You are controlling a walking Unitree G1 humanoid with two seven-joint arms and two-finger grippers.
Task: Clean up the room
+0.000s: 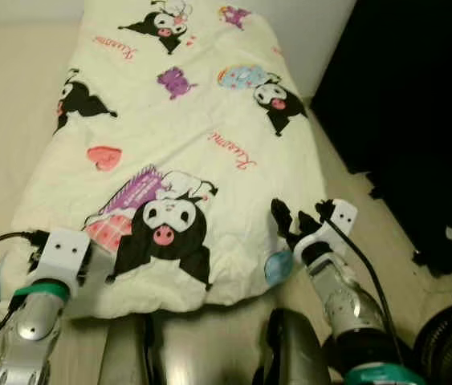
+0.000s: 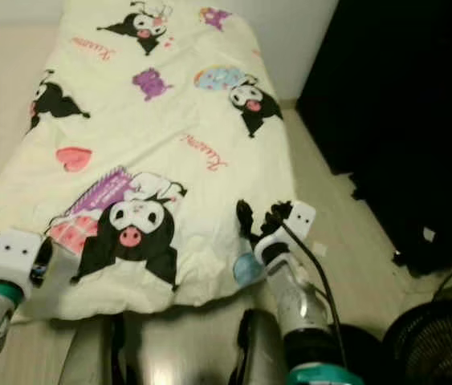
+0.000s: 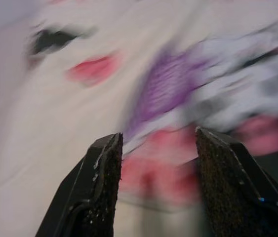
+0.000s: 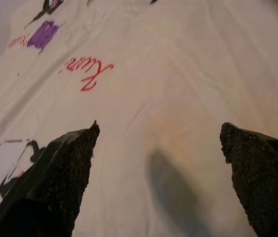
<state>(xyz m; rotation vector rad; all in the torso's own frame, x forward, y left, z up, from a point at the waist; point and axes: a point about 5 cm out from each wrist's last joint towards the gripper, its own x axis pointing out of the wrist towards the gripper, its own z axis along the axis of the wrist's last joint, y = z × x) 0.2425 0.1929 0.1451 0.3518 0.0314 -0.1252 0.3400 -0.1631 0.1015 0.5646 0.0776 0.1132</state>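
Both grippers, left [image 3: 156, 185] and right [image 4: 158, 173], hover spread apart over my cartoon-print blanket's [image 1: 169, 128] near edge, apparently poised to straighten it.

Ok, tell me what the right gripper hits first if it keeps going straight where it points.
Most likely the printed blanket: the right gripper points its open fingers low across the cream fabric, toward the red lettering. Depth is unclear.

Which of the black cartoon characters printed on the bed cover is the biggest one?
The character at the cover's near end, between the left claw and right claw. It faces forward with a pink nose; the others farther up are smaller.
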